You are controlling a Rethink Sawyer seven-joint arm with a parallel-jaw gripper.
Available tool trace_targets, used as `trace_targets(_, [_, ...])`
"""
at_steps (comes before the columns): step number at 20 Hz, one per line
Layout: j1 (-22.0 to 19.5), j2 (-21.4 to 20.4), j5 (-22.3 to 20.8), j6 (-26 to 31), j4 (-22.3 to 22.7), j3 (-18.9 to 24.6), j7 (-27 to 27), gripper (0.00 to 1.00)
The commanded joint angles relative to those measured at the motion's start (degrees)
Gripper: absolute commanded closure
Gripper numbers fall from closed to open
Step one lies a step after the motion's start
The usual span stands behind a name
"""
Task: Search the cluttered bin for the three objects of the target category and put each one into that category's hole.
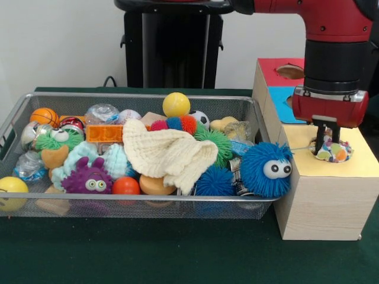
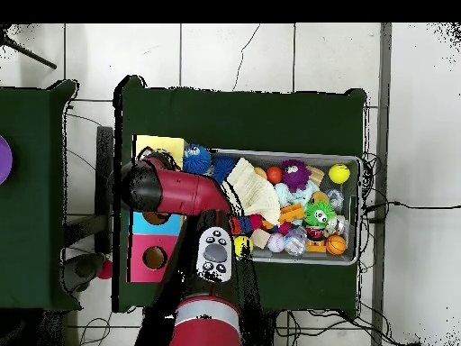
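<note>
My gripper (image 1: 327, 142) hangs straight down over the round hole (image 1: 331, 158) in the yellow top of the pale wooden box (image 1: 323, 207). Its fingers (image 1: 320, 137) stand close together, pinching a small white cloth piece with bright print (image 1: 335, 152) that bunches in the hole's mouth. The wire mesh bin (image 1: 136, 96) lies left of the box, full of toys. No other printed cloth piece shows in it. In the overhead view the arm (image 2: 176, 191) covers the hole; only part of the yellow top (image 2: 160, 144) shows, next to the bin (image 2: 359, 209).
A cream knitted cloth (image 1: 169, 152) lies on the toy pile, and a pale mint one (image 1: 112, 160) beside it. A blue fuzzy toy with eyes (image 1: 266, 168) hangs over the bin's right end against the box. Blue-topped (image 1: 284, 100) and red-topped (image 1: 278, 71) boxes stand behind.
</note>
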Motion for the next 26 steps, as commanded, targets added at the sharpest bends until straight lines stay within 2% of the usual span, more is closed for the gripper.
trace_targets(1, [-3.14, 9.95, -6.9, -4.95, 4.23, -0.98, 2.52, 1.0])
trace_targets(7, [-2.77, 9.44, -8.4, -6.81, 4.86, -1.56, 3.5, 1.0])
trace_targets(10, [-1.36, 8.43, -8.59, -4.83, 4.74, -3.82, 3.81, 1.0])
trace_targets(13, [0.13, 6.28, -8.23, -0.52, 5.41, -6.18, 4.55, 1.0])
trace_targets(17, [0.68, 4.07, -7.77, 2.17, 6.78, -7.31, 4.88, 1.0])
trace_targets(20, [0.4, 3.9, -8.06, 2.53, 6.89, -7.27, 4.07, 1.0])
trace_targets(26, [-1.29, 5.5, -8.72, -0.44, 6.5, -5.6, 3.03, 1.0])
